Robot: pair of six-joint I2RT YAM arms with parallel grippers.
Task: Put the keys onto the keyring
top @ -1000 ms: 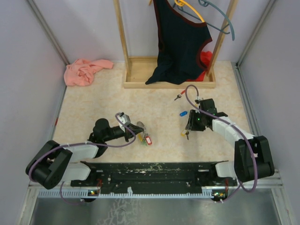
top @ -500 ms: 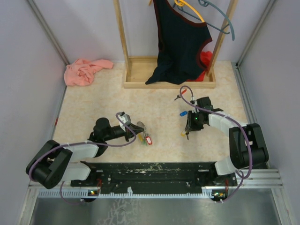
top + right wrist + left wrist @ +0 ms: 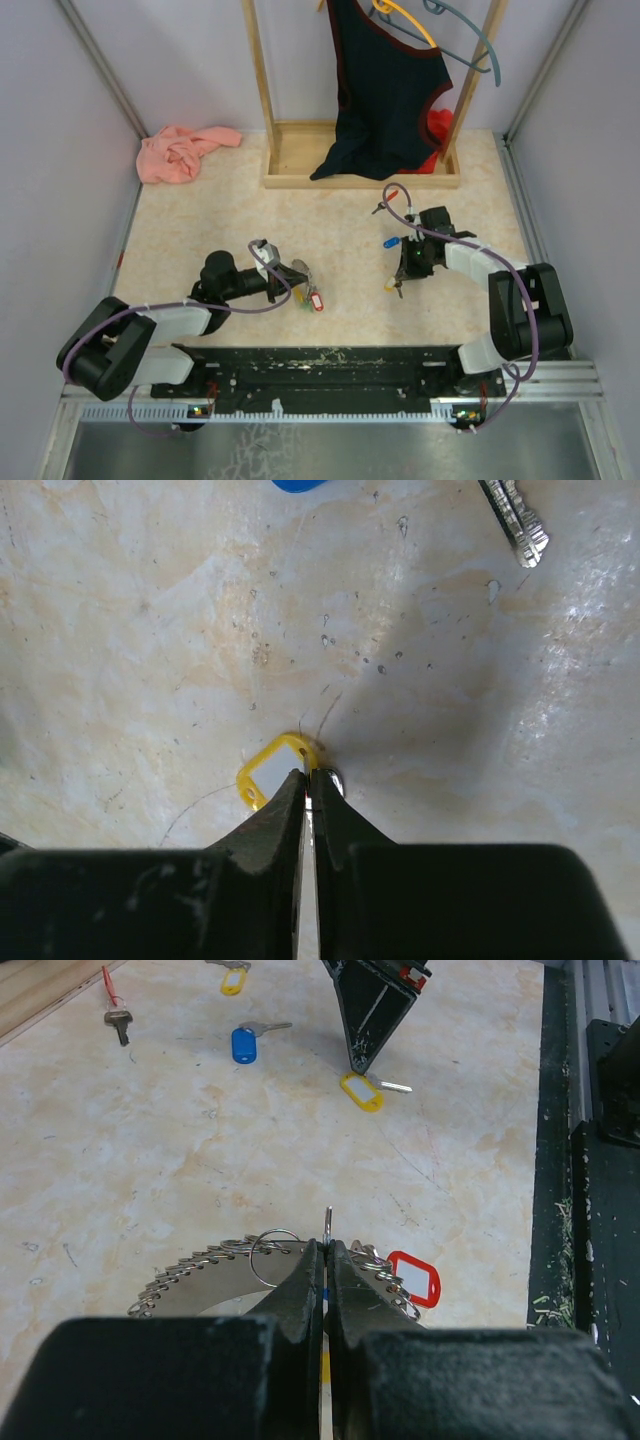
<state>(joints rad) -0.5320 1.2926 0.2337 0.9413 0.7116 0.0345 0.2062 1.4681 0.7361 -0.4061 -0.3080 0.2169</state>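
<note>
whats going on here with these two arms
The left gripper is shut on the keyring, holding it above the table. The right gripper is pinched on a yellow-tagged key lying on the table, apparently to pick it up. A blue-tagged key and a red-corded key lie loose beyond it.

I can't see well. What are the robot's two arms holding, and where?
Left end effector pinches the keyring at its near rim. Right end effector is closed on the yellow key at the tag's edge.
</note>
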